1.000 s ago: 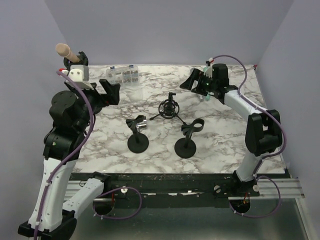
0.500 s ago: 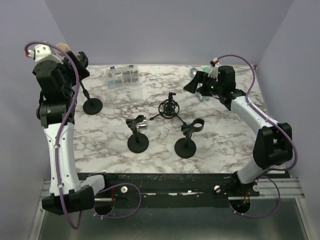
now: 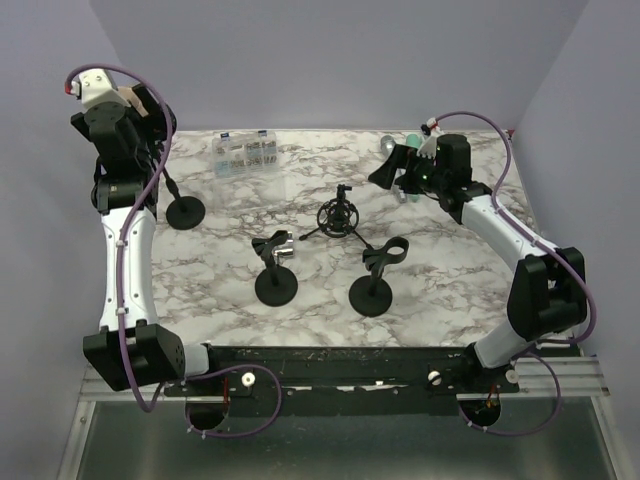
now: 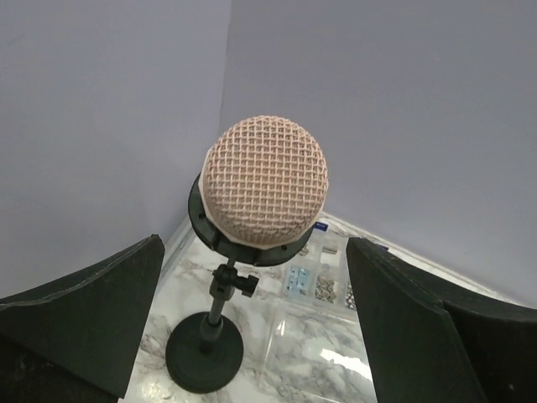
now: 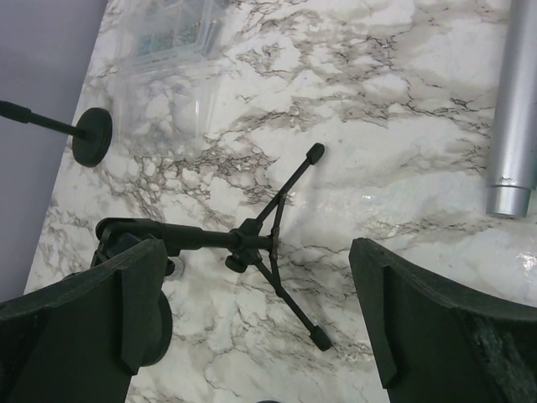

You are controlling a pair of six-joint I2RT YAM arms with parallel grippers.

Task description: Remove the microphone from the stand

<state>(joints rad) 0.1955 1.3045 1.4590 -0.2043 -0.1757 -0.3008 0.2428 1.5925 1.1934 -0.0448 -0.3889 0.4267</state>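
A microphone (image 4: 267,189) with a pinkish mesh head sits in the black clip of a round-based stand (image 4: 204,361) at the table's far left corner. In the top view only a tan bit of the microphone (image 3: 124,96) shows behind my raised left arm, with the stand's base (image 3: 185,212) below it. My left gripper (image 4: 254,245) is open, pointing almost level at the mesh head, a finger far out on each side and neither touching it. My right gripper (image 3: 392,165) is open at the far right, above the marble, holding nothing.
A clear parts box (image 3: 245,152) lies at the back. Two round-based stands with clips (image 3: 275,270) (image 3: 375,280) and a small tripod (image 5: 277,243) occupy the middle. A silver microphone (image 5: 513,117) lies on the marble by the right gripper. Walls close in behind the left corner.
My left arm has unfolded, dipped slightly and swung back into the far left corner, bringing its gripper in front of the microphone's head. The right arm has moved slightly to the right and up.
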